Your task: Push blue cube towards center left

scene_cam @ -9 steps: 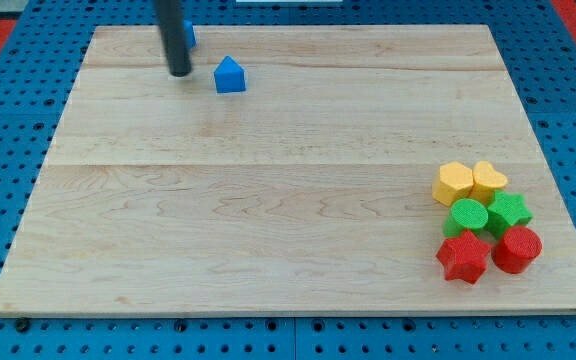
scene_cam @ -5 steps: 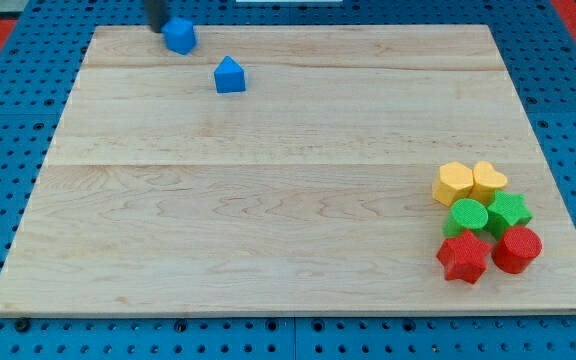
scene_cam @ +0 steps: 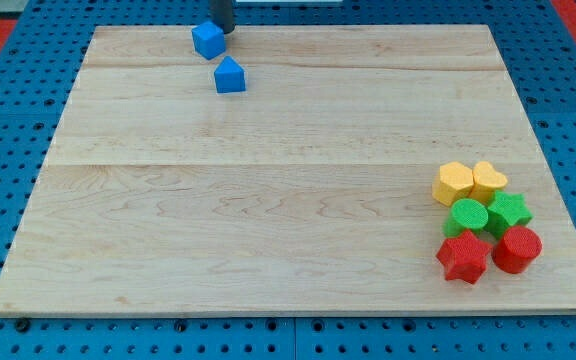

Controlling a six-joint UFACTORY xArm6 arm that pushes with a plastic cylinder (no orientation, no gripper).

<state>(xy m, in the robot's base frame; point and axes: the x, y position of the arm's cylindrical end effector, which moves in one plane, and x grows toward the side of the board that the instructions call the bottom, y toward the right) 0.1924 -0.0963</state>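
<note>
The blue cube [scene_cam: 207,40] sits near the top edge of the wooden board [scene_cam: 268,200], left of centre. My tip [scene_cam: 224,28] is at the cube's upper right, touching or almost touching it; only the rod's lower end shows at the view's top. A second blue block [scene_cam: 229,75], house-shaped with a pointed top, lies just below and right of the cube.
At the view's lower right is a tight cluster: a yellow hexagon [scene_cam: 454,183], a yellow heart [scene_cam: 489,180], a green cylinder [scene_cam: 467,216], a green star [scene_cam: 509,212], a red star [scene_cam: 463,257] and a red cylinder [scene_cam: 517,249].
My tip went from left of the cube, round the top edge, to its upper right. The blue cube shifted to the right and slightly down, closer to the house-shaped block.
</note>
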